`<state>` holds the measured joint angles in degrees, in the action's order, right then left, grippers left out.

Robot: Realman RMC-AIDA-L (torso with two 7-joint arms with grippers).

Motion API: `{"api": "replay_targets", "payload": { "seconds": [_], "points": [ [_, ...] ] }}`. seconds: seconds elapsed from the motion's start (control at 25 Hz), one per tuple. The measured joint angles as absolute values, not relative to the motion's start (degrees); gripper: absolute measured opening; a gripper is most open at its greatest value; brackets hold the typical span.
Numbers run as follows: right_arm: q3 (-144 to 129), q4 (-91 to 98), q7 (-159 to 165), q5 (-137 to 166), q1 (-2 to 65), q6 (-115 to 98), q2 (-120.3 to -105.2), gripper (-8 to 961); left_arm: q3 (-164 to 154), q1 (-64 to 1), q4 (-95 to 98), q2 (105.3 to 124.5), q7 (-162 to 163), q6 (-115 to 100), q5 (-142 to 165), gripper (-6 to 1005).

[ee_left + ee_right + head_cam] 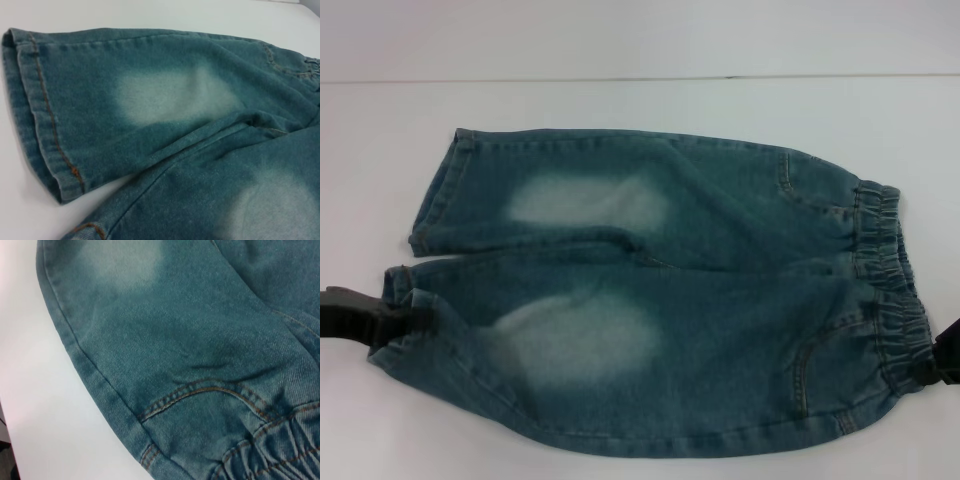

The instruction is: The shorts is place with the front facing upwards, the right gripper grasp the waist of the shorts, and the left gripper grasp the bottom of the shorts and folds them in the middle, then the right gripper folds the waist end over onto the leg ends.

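The blue-green denim shorts [650, 300] lie flat and front up on the white table, both thighs showing pale faded patches. The ruffled elastic waist [890, 270] is at the right, and the hemmed leg ends [420, 215] are at the left. My left gripper [380, 322] is at the near leg's hem, touching the cloth. My right gripper [942, 358] is at the near corner of the waist. The left wrist view shows the far leg's hem [35, 110] with orange stitching. The right wrist view shows the waistband [270, 455] and a pocket seam [200, 390].
The white table [620, 100] carries only the shorts. Its far edge runs across the top of the head view, with a pale wall behind. Bare table surface lies beyond the shorts and along their near side [45, 405].
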<state>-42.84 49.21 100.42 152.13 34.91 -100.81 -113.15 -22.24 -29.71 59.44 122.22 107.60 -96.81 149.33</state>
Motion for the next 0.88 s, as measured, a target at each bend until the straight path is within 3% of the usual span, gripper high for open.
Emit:
{"api": "replay_targets", "payload": {
  "seconds": [0.28,0.64,0.88],
  "points": [
    [-38.5,48.8,98.9,150.9,34.6,-102.0,-112.78,40,-21.9,-29.7,59.2,121.59,107.5,-99.1,148.7,4],
    [-24.1,33.4,98.7,141.6,33.9,-94.2,-107.01,39,-16.0,-29.8,54.3,118.32,109.5,-97.9,142.7,4],
    [-22.0,27.5,96.0,133.7,31.8,-86.1,-107.35,40,-14.0,-30.2,49.7,117.64,109.8,-89.8,141.0,4]
  ]
}}
